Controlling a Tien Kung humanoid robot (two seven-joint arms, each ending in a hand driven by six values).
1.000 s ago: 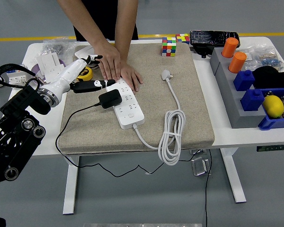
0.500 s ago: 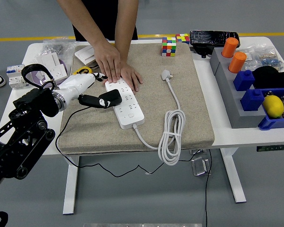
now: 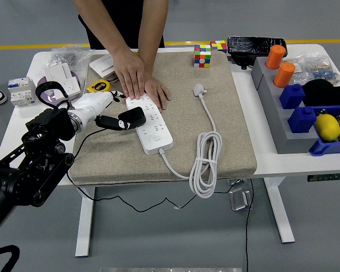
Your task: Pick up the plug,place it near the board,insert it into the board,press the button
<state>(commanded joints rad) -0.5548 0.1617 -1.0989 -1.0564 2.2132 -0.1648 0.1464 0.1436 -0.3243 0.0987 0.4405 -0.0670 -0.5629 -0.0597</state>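
Note:
The black plug point(image 3: 132, 117), with a thin black cord trailing off to the left, lies tilted on the left edge of the white power board point(image 3: 153, 126). My left hand point(image 3: 120, 122), on a white forearm, comes in from the left, its black fingers point(image 3: 106, 120) open beside the plug's left end. At the table's far side a person presses both hands point(image 3: 139, 83) flat on the board's far end. The board's button point(image 3: 157, 137) shows near its front end. My right arm is out of sight.
A tan mat point(image 3: 232, 124) covers the table's middle. The board's own white plug point(image 3: 199, 89) and coiled cable point(image 3: 207, 164) lie to the right. Rubik's cubes point(image 3: 202, 55) stand at the back. A grey rack point(image 3: 277, 122) with orange pegs, blue blocks and a lemon point(image 3: 327, 127) fills the right side.
My left hand came down from beside the person's hands and is open beside the plug. The plug has stayed as it was on the board. The person's hands stayed in place.

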